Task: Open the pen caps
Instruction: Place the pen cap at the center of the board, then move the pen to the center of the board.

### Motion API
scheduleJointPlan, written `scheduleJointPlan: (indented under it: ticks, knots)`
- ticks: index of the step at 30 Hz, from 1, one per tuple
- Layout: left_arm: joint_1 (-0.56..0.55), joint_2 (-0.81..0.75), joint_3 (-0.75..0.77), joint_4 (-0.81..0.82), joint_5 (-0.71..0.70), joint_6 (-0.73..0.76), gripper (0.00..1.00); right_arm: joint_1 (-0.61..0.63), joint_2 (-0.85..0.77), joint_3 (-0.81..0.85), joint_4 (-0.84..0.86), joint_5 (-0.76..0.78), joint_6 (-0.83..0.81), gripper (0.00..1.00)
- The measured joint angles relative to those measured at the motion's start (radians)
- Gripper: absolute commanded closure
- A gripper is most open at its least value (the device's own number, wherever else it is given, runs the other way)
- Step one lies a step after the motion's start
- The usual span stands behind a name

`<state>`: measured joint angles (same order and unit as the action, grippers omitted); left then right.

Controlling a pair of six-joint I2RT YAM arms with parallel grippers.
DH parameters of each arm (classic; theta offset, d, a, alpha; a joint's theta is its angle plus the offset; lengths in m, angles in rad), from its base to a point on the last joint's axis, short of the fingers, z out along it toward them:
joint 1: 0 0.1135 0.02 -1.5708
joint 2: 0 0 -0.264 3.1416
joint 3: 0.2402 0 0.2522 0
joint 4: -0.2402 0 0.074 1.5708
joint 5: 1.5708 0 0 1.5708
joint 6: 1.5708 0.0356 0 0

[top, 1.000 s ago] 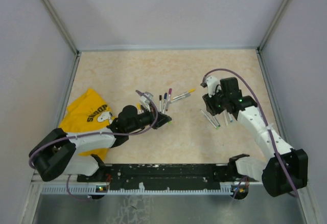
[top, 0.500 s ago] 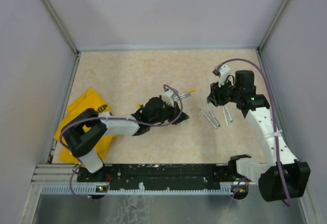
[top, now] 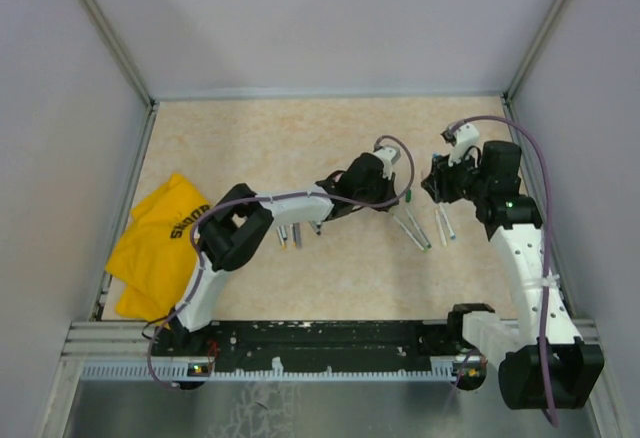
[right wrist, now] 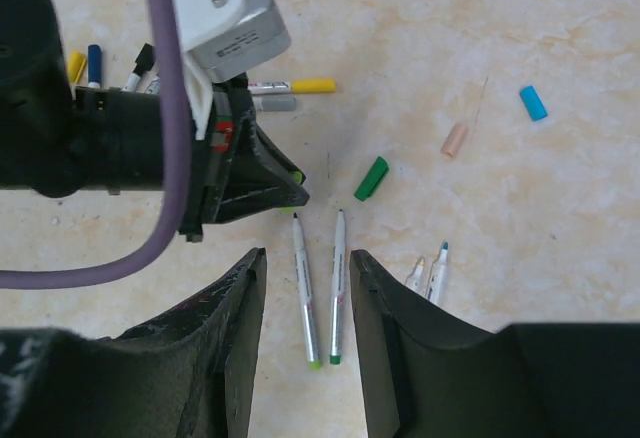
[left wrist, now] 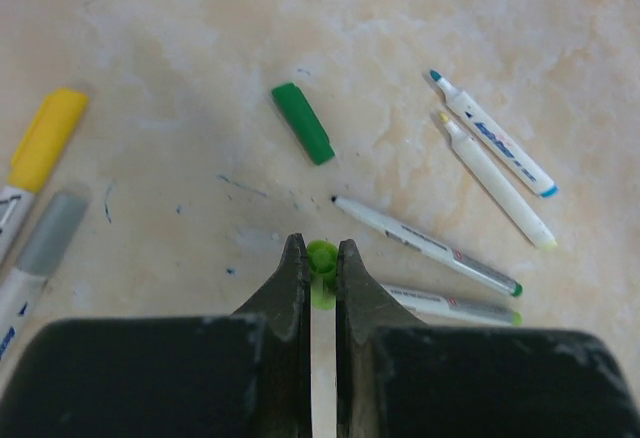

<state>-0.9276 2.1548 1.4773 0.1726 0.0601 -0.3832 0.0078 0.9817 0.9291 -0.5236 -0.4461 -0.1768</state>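
Nearest: left pincer (left wrist: 320, 250) clenched on a light-green pen (left wrist: 322, 280) cap, with the cap end past the tips, short of the loose green cap (left wrist: 302, 123) and above the tabletop (left wrist: 180, 48). Just beside that green cap, on the pincer's side: two uncapped green-ended pens (right wrist: 337, 278), parallel. Beyond the green cap: a peach cap (right wrist: 454, 139), then a blue cap (right wrist: 533, 103). Right pincer (right wrist: 307, 258) released, empty, hovering near the green cap. Judged mid-placing, setting down a removed cap. Next: open the left pincer to release the light-green cap onto the table, then move away.
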Motion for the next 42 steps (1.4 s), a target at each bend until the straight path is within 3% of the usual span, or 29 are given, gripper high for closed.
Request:
scheduleJointPlan:
  ticks: [3,10,15,22,26,36,42]
  knots:
    - [0.014,0.067,0.105,-0.077,-0.015,0.016,0.91,-0.003,0.000,0.000,0.008,0.005,0.006,0.61]
    - [0.059,0.189,0.306,-0.204,-0.008,0.026,0.71,-0.007,-0.001,-0.008,0.015,0.007,0.011,0.61]
    - [0.083,0.207,0.329,-0.249,-0.006,0.026,0.62,-0.018,-0.006,-0.015,0.016,0.006,0.014,0.61]
    - [0.088,0.188,0.315,-0.281,0.011,0.053,0.57,-0.022,-0.007,-0.020,0.018,0.005,0.015,0.61]
    - [0.088,0.018,0.139,-0.245,0.048,0.097,0.50,-0.024,-0.012,-0.021,0.019,-0.003,0.014,0.61]
    - [0.089,-0.687,-0.373,0.045,0.024,0.323,0.17,-0.024,-0.051,-0.034,0.023,-0.085,-0.005,0.62]
    - [0.106,-0.805,-0.491,0.074,-0.074,0.477,0.11,-0.024,-0.059,-0.084,0.035,-0.190,-0.069,0.61]
